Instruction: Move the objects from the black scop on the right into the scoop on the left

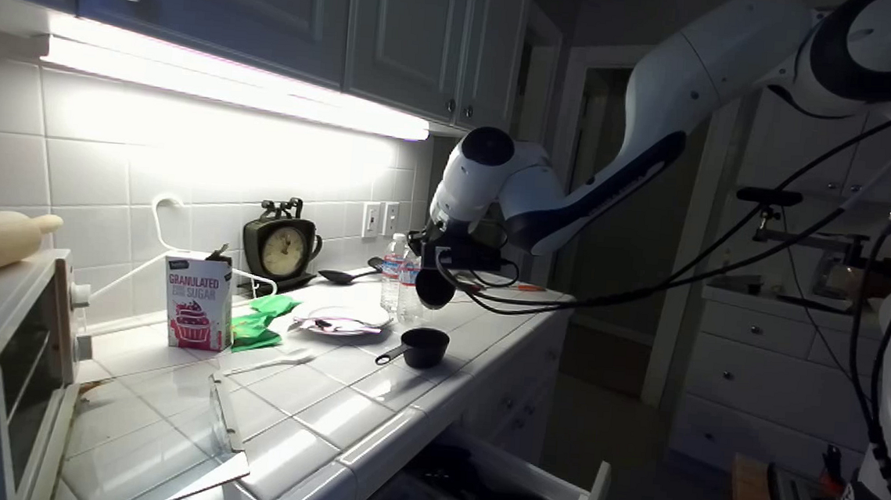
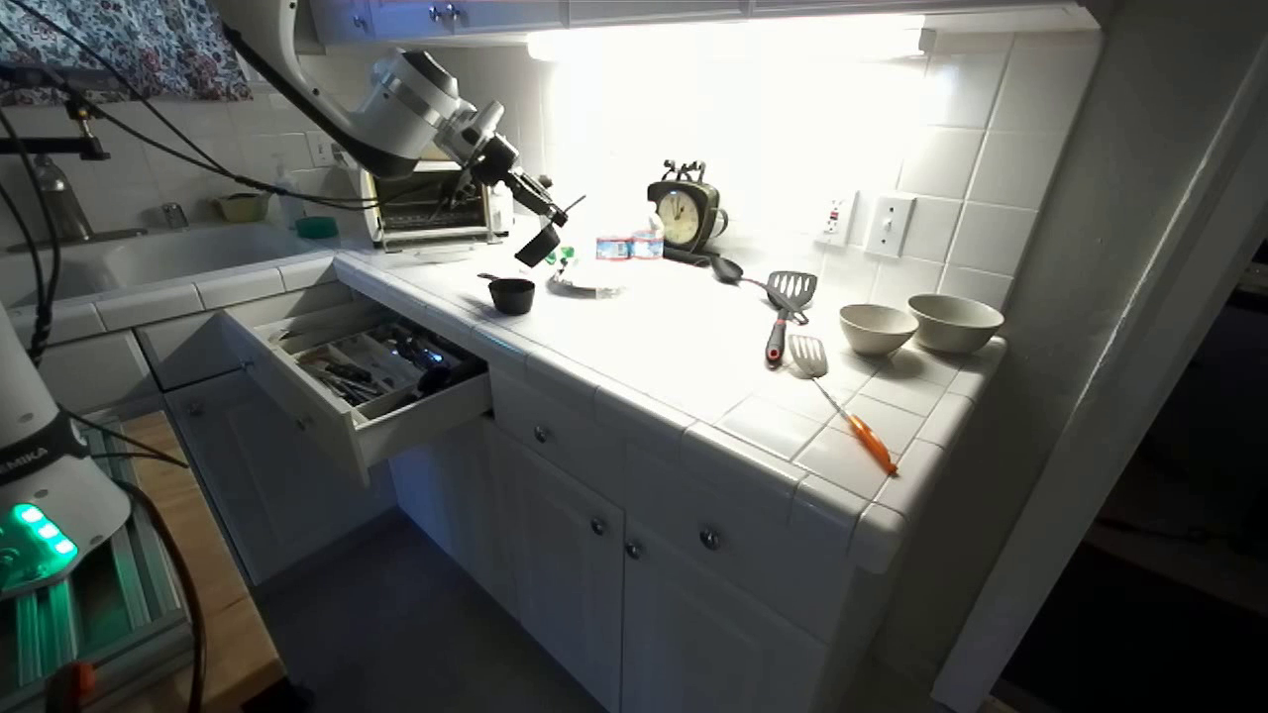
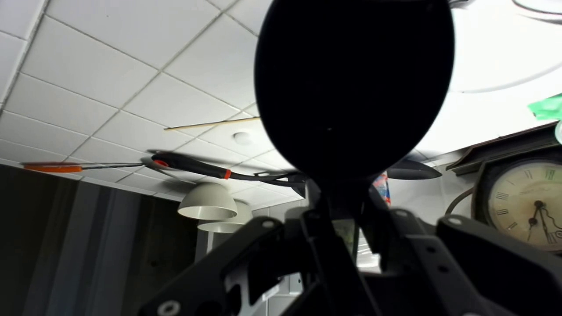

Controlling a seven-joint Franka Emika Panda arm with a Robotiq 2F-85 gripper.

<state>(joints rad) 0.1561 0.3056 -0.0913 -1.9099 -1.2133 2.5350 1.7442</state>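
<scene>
Black scoop (image 1: 436, 290), tilted, gripped by the fingers (image 3: 325, 250) above the bench (image 2: 684, 347), where a second scoop (image 2: 512, 296) stands upright. Any objects inside are hidden; tipping while misaligned would likely spill them beside the lower scoop.

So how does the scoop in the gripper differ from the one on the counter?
The held scoop is in the air, clamped by the gripper; the resting scoop sits on the counter. The held scoop is tipped steeply, while the resting scoop stands upright. Both are black with rounded cups.
</scene>
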